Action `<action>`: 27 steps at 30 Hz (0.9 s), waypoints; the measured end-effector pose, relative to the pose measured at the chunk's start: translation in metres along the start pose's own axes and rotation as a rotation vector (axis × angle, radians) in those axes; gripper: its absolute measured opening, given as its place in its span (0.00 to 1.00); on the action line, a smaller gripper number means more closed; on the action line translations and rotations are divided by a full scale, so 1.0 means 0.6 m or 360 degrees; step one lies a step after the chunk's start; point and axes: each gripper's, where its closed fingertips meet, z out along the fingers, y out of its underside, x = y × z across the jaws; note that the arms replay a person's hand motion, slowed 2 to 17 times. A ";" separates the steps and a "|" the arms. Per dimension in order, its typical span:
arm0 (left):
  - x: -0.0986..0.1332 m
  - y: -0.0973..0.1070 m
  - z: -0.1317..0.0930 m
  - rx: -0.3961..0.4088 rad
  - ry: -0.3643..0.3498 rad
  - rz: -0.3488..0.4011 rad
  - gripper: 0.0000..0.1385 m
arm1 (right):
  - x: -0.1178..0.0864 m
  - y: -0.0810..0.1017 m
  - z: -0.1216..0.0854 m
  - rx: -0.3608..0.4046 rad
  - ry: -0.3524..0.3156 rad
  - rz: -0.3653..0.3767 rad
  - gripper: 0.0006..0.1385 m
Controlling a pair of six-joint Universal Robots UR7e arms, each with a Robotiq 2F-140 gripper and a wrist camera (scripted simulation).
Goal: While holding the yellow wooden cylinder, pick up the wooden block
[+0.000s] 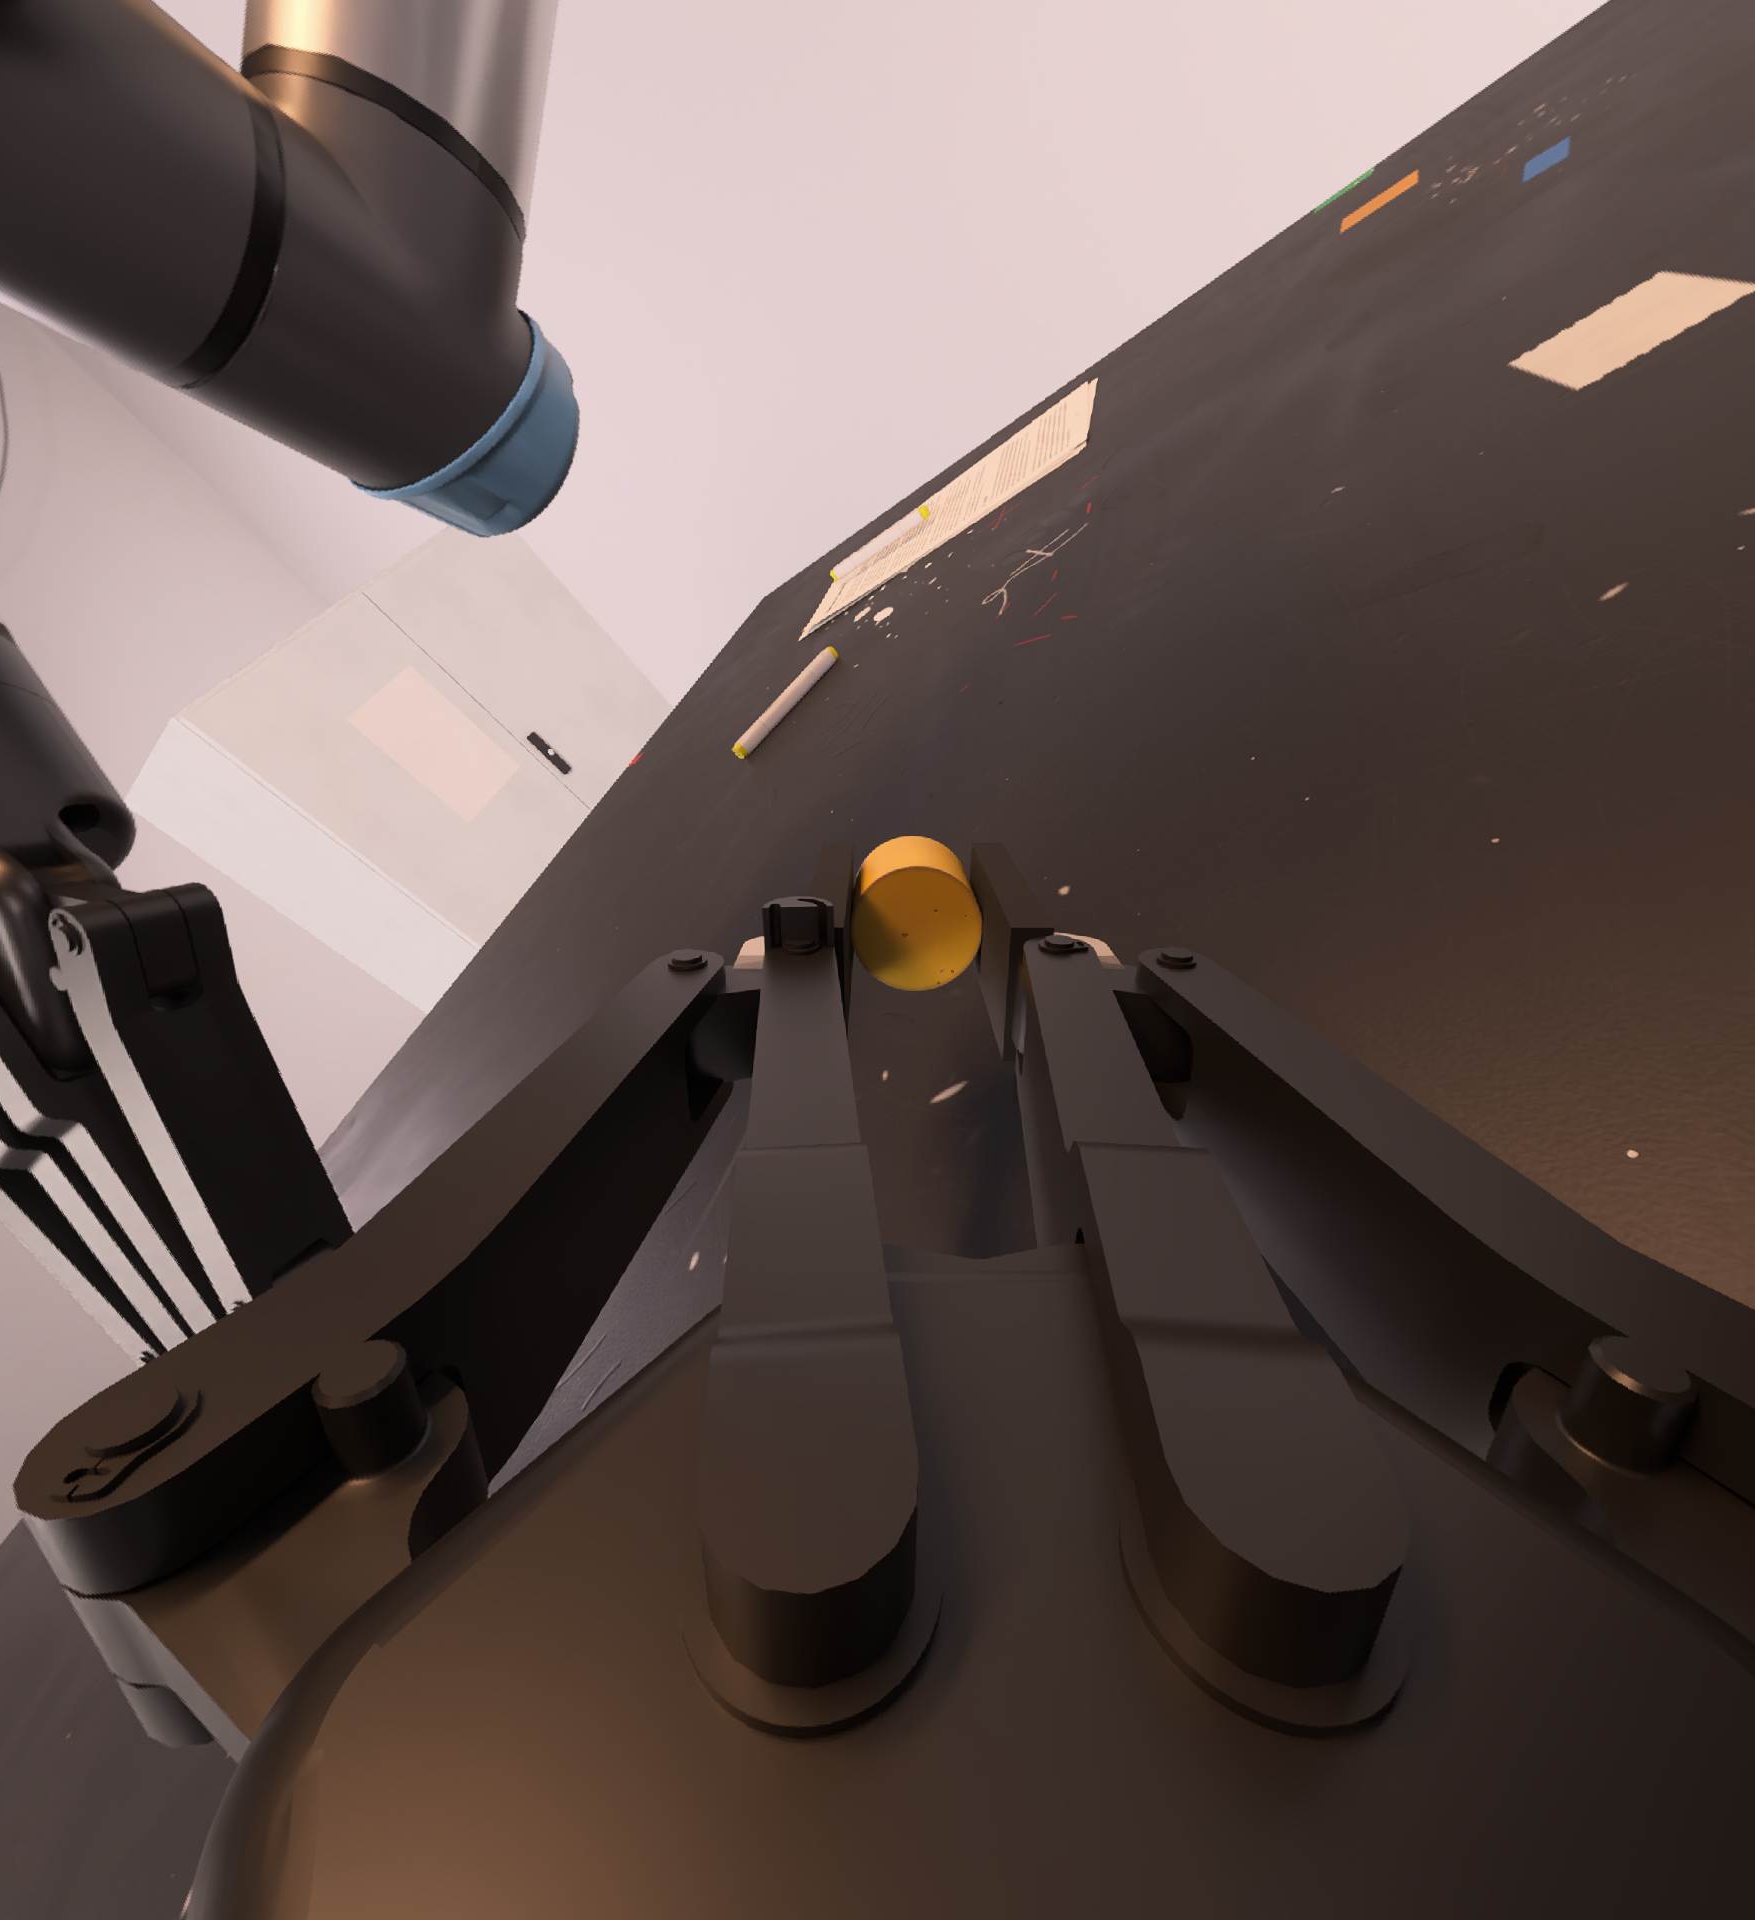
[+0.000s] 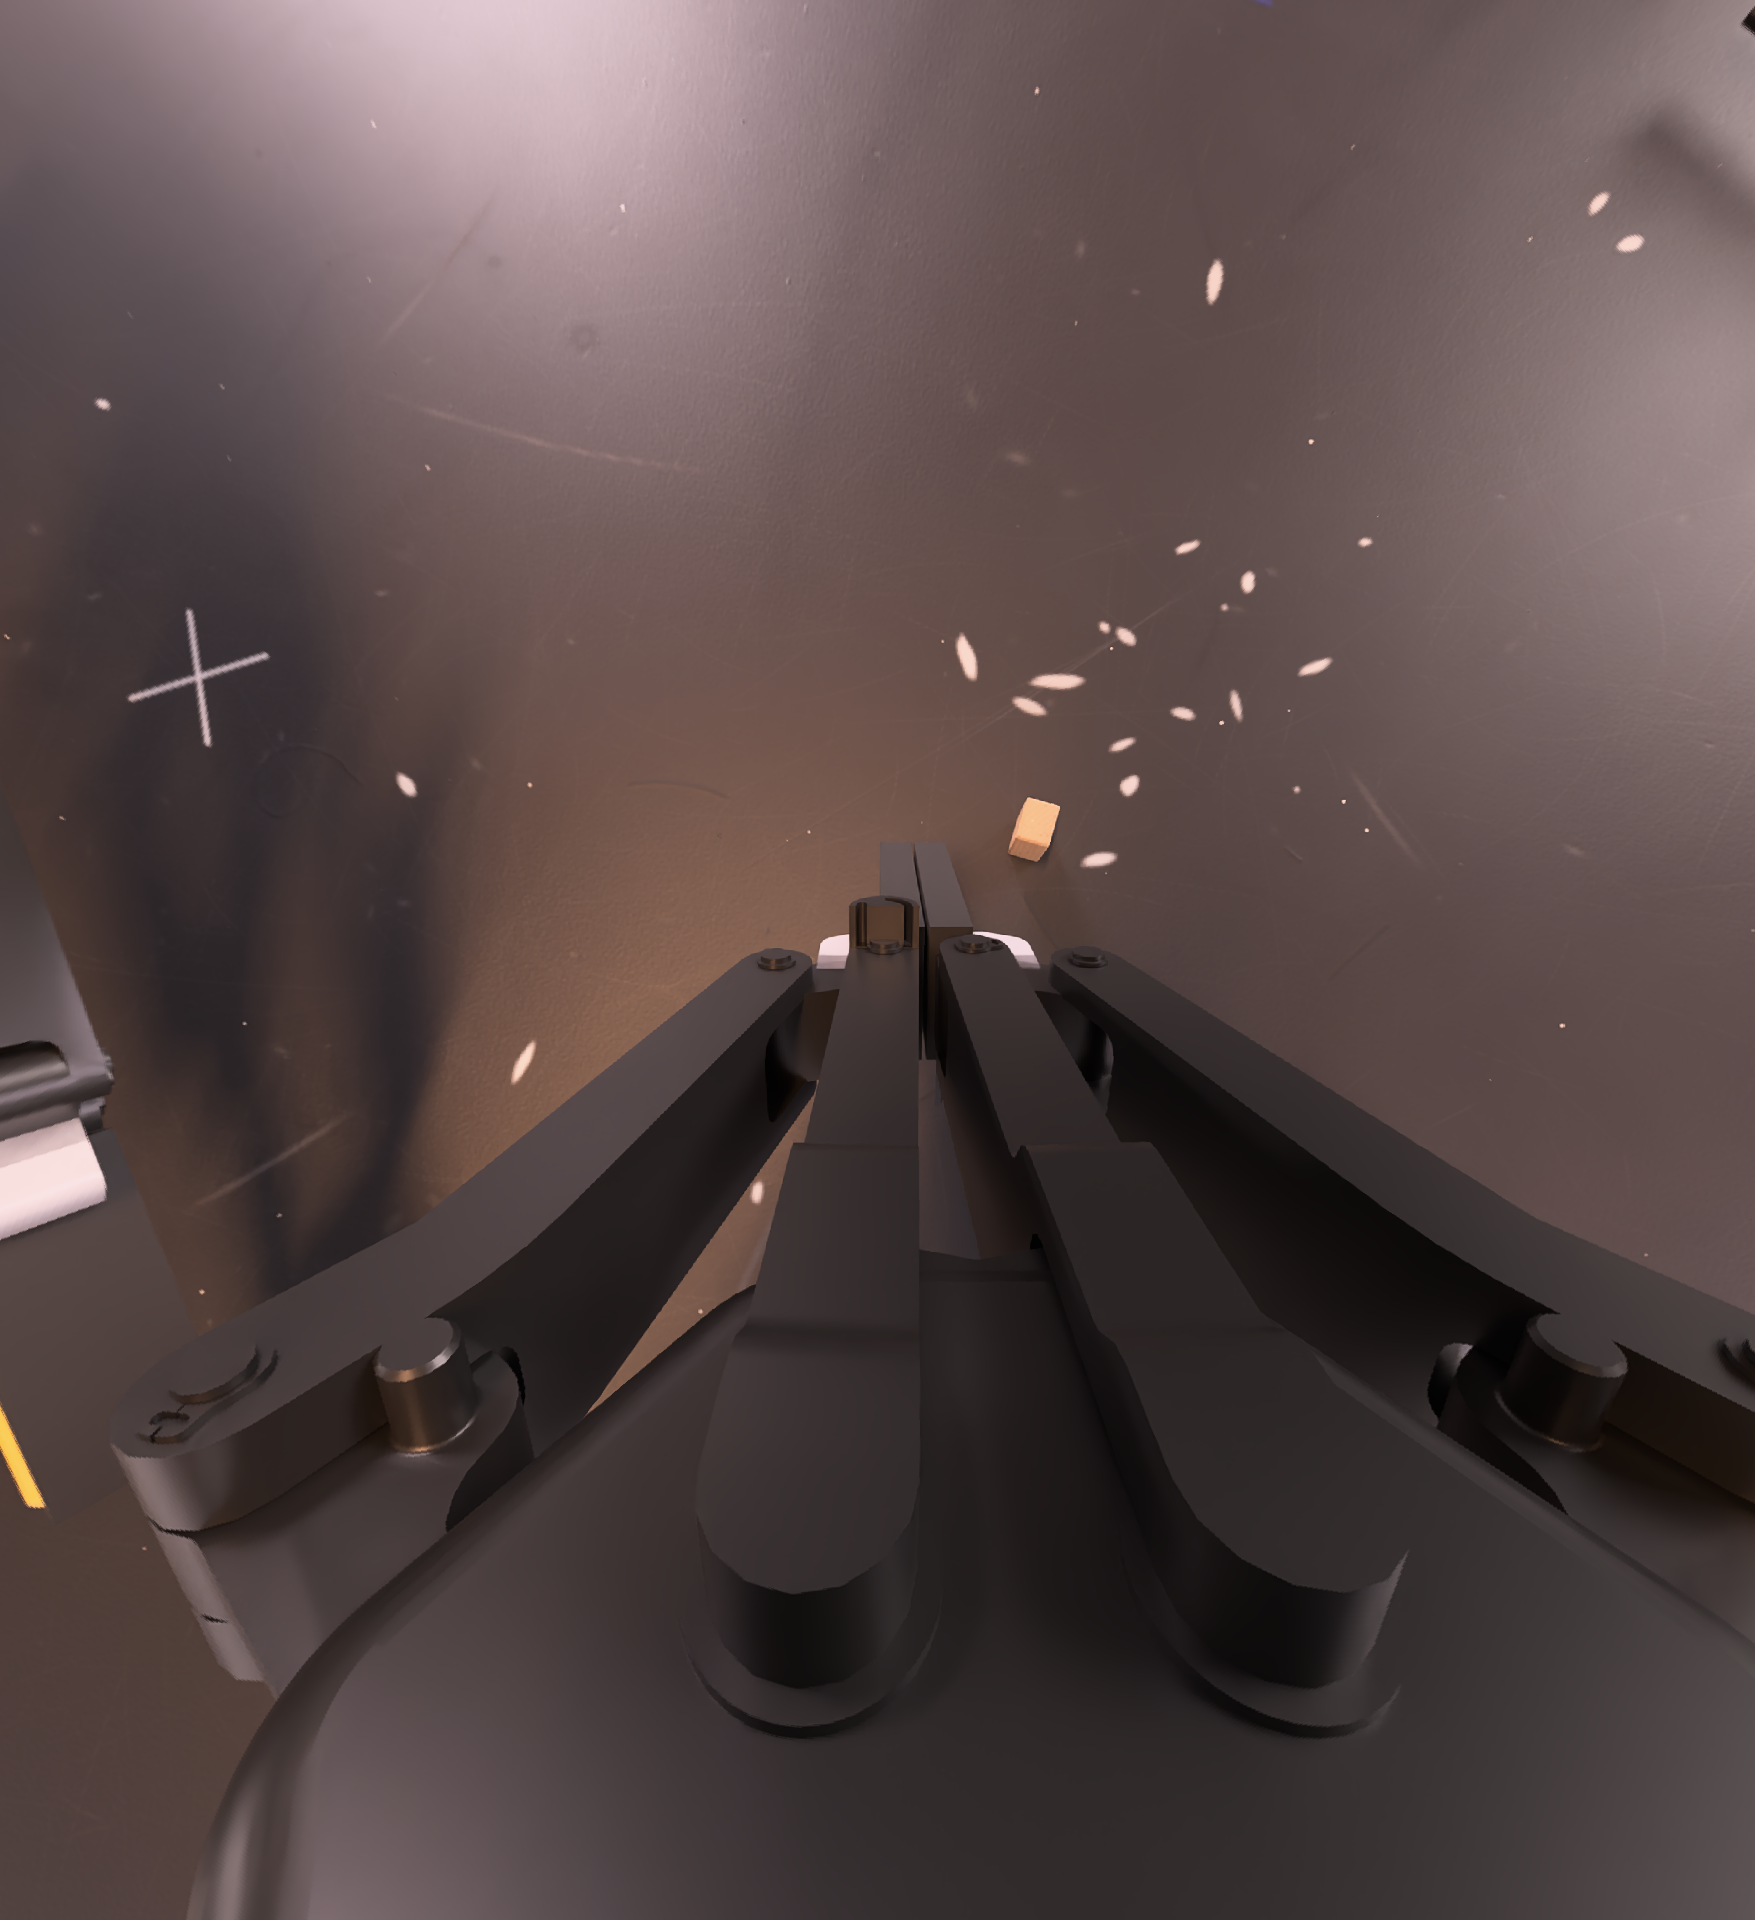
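In the left wrist view my left gripper is shut on the yellow wooden cylinder, held between the two pads above the dark table. In the right wrist view my right gripper is shut with its pads together and holds nothing. The small light wooden block lies on the dark table just right of and beyond the right gripper's fingertips, apart from them. At the left edge of the right wrist view the other gripper shows, with a strip of yellow below it.
A printed sheet with a marker on it and a second white marker lie near the table's far edge. Pale, orange and blue patches lie farther off. The other arm hangs at upper left. A white cross marks the table.
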 end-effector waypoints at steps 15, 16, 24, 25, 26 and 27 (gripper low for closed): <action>0.001 0.002 0.002 -0.0010 0.0004 0.0010 0.22 | 0.040 0.001 0.015 -0.0183 0.0146 -0.0098 0.01; 0.002 0.002 0.002 -0.0010 0.0005 0.0011 0.22 | 0.043 0.002 0.014 -0.0195 0.0161 -0.0099 0.01; 0.004 0.003 0.004 -0.0012 0.0013 0.0019 0.22 | 0.063 -0.026 0.005 -0.0118 0.0178 0.0108 0.05; 0.004 0.003 0.004 -0.0014 0.0014 0.0021 0.22 | 0.064 -0.029 0.005 -0.0112 0.0161 0.0159 0.06; 0.004 0.003 0.004 -0.0016 0.0015 0.0023 0.22 | 0.066 -0.032 0.006 -0.0113 0.0146 0.0209 0.08; 0.004 0.004 0.005 -0.0016 0.0015 0.0024 0.22 | 0.068 -0.033 0.006 -0.0123 0.0133 0.0255 0.09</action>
